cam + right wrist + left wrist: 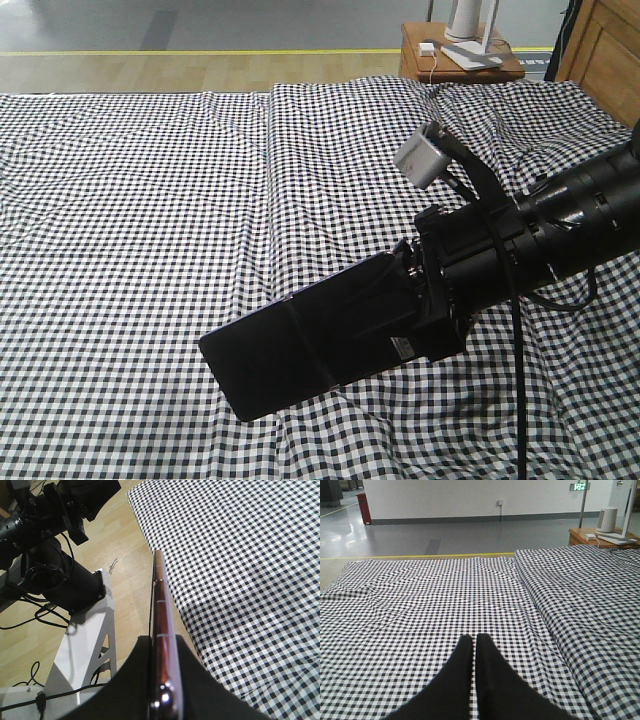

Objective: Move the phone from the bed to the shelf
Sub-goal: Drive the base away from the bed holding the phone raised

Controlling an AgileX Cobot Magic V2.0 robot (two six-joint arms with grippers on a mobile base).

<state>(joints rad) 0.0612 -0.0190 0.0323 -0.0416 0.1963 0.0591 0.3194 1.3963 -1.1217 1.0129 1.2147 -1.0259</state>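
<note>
a: how far along is it?
b: the pickup looks done. the right jaws are clamped on one end of the phone [300, 350], which hangs broad face up, clear above the bed [150, 200]. its pinkish edge is plain in the right wrist view. the carry and the setting down on the shelf are left.
a: and the left arm?
b: the left jaws are pressed together with nothing between them, well above the sheet.
a: what can't you make out?
b: no shelf shows for certain. a wooden panel [605, 55] at the far right is cut off, and i can't tell what it is. the clamped end of the phone is hidden too.
</note>
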